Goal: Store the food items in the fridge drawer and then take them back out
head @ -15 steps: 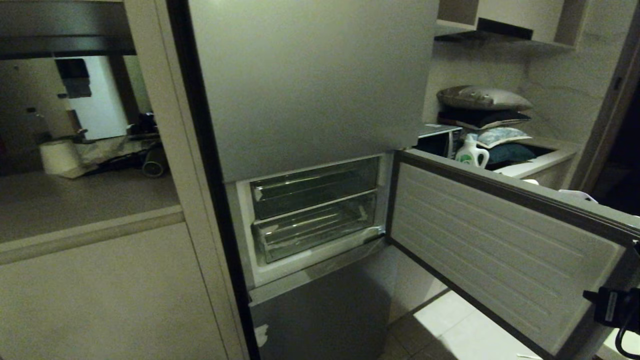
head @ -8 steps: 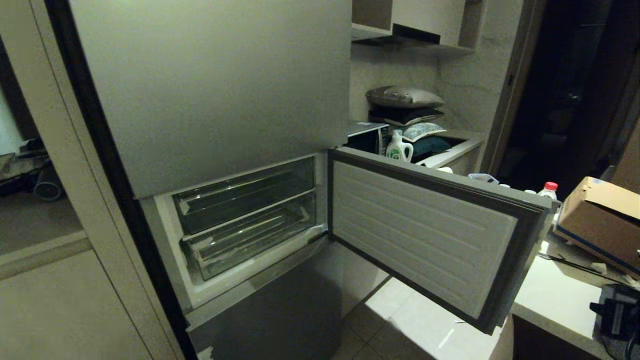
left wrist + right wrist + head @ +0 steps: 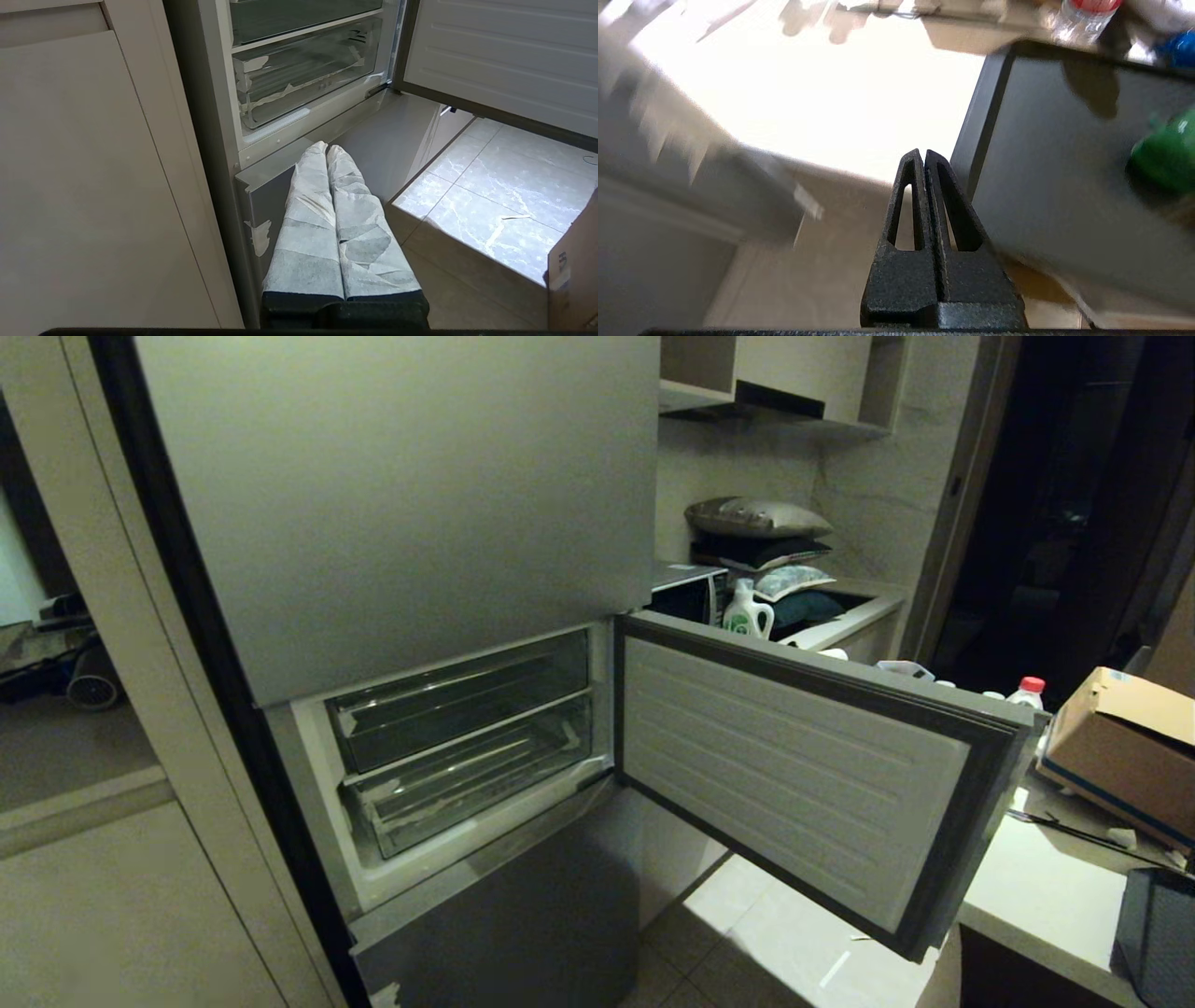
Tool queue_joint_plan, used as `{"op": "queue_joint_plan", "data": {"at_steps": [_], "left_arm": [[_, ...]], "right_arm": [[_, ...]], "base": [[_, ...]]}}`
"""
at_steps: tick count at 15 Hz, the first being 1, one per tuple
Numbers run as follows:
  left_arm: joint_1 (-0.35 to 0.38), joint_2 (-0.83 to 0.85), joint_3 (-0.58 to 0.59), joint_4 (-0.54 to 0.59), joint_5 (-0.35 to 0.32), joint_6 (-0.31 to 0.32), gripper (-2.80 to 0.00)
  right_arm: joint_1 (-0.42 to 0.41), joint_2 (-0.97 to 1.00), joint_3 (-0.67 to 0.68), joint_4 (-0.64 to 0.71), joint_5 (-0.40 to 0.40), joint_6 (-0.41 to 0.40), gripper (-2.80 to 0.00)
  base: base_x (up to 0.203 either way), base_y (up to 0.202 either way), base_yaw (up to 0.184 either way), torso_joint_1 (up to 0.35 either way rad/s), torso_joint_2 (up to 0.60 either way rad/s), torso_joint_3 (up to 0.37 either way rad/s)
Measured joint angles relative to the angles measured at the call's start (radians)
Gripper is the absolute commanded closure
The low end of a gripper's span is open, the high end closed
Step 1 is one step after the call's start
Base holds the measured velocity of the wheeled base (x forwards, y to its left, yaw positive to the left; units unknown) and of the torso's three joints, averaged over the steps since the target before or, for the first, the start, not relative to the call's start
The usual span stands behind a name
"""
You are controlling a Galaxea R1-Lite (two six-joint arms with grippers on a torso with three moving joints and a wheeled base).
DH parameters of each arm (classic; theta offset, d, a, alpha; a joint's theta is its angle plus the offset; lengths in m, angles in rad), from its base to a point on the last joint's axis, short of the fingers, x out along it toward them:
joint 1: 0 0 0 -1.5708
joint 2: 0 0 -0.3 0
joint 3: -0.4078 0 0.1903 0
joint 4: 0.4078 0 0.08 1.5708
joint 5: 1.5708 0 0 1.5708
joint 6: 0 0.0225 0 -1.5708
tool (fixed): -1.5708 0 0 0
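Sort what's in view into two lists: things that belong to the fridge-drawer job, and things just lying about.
Belongs to the job:
- fridge drawer, shut, behind the open fridge door
- green food item
- right gripper, shut, empty
- left gripper, shut, empty

Just lying about:
- detergent bottle
- pillows
- cardboard box
- red-capped water bottle

Counter (image 3: 1036, 887) w/ cardboard box (image 3: 1120, 747), bottle (image 3: 1029, 692)

We note fridge door (image 3: 794, 775) swung open, ribbed inner panel facing out. Stacked pillows (image 3: 758, 546) and white detergent jug (image 3: 747, 613) on rear counter. Cardboard box (image 3: 1120, 747) and red-capped bottle (image 3: 1028, 692) on near worktop (image 3: 1046, 896). Pale marbled floor tiles (image 3: 495, 196) below.
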Motion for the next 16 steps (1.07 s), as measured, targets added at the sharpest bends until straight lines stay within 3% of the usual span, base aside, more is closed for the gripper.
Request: {"op": "queue_joint_plan", "data": {"at_steps": [3,9,16], "left_arm": [[-0.001,0.0,0.0,0.0,0.0,0.0,0.0],[0.0,0.0,0.0,0.0,0.0,0.0,0.0],[-0.001,0.0,0.0,0.0,0.0,0.0,0.0]], "right_arm": [[-0.014,0.104,-0.101,-0.023,0.087,0.011,0.0],[-0.067,0.238,-0.168,-0.097,0.485,0.014,0.0],[-0.075,0.36,-0.233,-0.183,0.642,0.039,0.0]], "base": [[0.0,0.0,0.0,0.0,0.0,0.0],[0.0,0.0,0.0,0.0,0.0,0.0],[0.0,0.0,0.0,0.0,0.0,0.0]]}}
